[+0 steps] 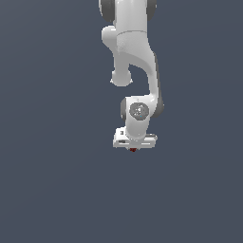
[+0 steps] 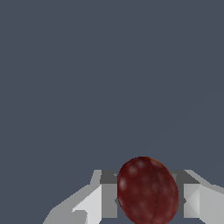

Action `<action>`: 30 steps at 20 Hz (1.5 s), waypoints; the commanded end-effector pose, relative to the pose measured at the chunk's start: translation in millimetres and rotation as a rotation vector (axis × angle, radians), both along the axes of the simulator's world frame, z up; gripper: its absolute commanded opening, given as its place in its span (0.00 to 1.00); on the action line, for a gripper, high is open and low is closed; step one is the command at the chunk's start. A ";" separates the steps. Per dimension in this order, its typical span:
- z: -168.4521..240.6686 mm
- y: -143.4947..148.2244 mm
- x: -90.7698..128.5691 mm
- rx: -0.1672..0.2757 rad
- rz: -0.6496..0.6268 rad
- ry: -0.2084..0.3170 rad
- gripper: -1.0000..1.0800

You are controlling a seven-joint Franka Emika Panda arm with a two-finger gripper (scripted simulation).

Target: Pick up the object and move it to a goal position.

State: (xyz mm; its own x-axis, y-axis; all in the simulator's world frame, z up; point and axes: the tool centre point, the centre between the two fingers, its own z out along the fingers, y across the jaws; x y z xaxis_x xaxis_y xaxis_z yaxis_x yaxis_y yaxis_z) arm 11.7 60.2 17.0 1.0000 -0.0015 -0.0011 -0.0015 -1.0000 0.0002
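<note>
Wrist view shows the dark red object [image 2: 147, 191] sitting between the two fingers [image 2: 103, 199] of the pincer [image 2: 148, 197], which looks clenched on it. From outside, only a red speck [image 1: 133, 149] peeks beneath the white arm [image 1: 137, 71]. Grasping seems done; carrying it to the goal remains, and no goal marker is visible.
</note>
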 end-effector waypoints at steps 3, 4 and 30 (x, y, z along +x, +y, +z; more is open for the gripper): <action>-0.2 0.1 0.5 0.000 0.000 -0.001 0.00; -0.2 0.1 0.5 0.000 0.000 -0.001 0.00; 116.7 -88.9 11.8 0.001 0.000 -0.001 0.00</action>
State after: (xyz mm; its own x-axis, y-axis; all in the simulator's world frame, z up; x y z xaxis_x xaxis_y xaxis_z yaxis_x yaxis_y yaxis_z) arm 22.8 -21.3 123.5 1.0000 -0.0029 0.0012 -0.0029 -1.0000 -0.0002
